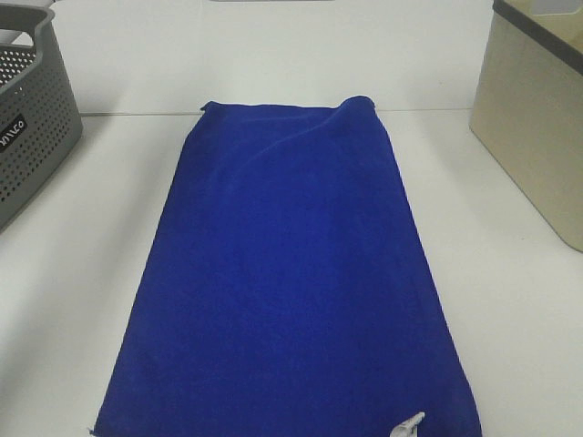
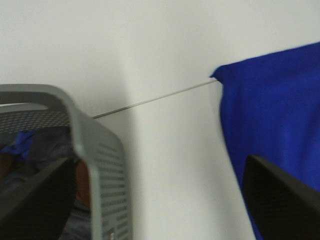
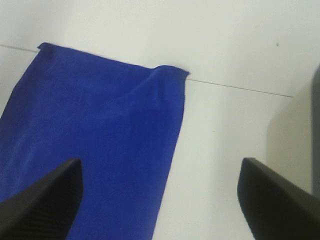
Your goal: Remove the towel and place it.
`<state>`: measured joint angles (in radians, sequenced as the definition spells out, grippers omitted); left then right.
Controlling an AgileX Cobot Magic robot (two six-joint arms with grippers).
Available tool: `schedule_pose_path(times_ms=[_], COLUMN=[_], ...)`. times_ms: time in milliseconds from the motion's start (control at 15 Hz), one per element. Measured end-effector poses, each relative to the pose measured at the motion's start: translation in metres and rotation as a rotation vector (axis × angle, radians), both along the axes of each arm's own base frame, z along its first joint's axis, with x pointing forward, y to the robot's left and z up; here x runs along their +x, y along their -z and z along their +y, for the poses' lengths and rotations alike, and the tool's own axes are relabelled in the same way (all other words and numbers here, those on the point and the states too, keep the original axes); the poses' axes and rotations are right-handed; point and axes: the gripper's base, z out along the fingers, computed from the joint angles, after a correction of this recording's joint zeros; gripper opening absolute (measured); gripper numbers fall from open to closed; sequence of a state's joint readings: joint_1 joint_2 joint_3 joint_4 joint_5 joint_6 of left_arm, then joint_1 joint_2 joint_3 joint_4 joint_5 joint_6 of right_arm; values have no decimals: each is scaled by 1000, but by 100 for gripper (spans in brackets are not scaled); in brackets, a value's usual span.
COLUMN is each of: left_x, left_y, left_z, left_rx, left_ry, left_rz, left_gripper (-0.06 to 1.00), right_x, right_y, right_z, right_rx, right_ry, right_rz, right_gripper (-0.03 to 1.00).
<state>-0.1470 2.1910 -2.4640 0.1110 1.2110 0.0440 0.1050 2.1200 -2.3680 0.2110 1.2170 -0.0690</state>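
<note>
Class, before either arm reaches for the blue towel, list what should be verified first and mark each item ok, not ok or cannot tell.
1. Royal-blue fuzzy rectangular towel lies spread on the white table: ok.
2. Nothing rests on the towel: ok.
3. Left tool open, empty: ok.
4. Right tool open, empty: ok.
5. Grey perforated plastic basket has room: cannot tell; cloth already lies inside.
6. Beige plastic bin empty: cannot tell.

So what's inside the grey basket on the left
The left wrist view shows crumpled fabric inside the grey basket, dark grey with a bit of blue. The basket wall hides the rest, so I can't tell what else it holds.
</note>
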Motion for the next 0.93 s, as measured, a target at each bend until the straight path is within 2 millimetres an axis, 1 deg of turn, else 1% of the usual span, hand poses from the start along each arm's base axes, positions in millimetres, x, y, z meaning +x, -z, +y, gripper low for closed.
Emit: schedule_pose_path(times_ms=[133,267,333,400,533,600,733,800,867,933], left_x=[-3,-9,-13,-20,-35,-48,-83,-104,-130,-157], left_y=[-12,-19,-21,-24,-25,-25,-27,-26,-31,-29], left_z=[46,81,91,97,97,95,93,93,93,93], left_rx=[-69,-166,-195,-202,-197,-197,-179,-157,-126,-106], left_ry=[-105,-160,-168,-173,-168,-169,-179,-189,-201,-219], left_rz=[-21,-24,-19,-14,26,57,106,138,145,163], left_gripper=[85,85,85,85,85,85,85,85,85,85], right_x=[-1,-6,-12,-18,-41,-60,-103,-132,-161,-194], right_y=[-8,-15,-20,-25,-33,-40,-39,-40,-40,-43], right_z=[-24,-38,-41,-43,-45,-46,-48,-48,-49,-50], right_rx=[6,-2,-16,-33,-50,-55,-69,-72,-73,-72], right_ry=[67,108,117,124,129,131,130,130,130,130], right_rz=[-13,-23,-31,-33,-13,-3,52,71,80,71], right_gripper=[82,82,82,82,82,82,82,82,82,82])
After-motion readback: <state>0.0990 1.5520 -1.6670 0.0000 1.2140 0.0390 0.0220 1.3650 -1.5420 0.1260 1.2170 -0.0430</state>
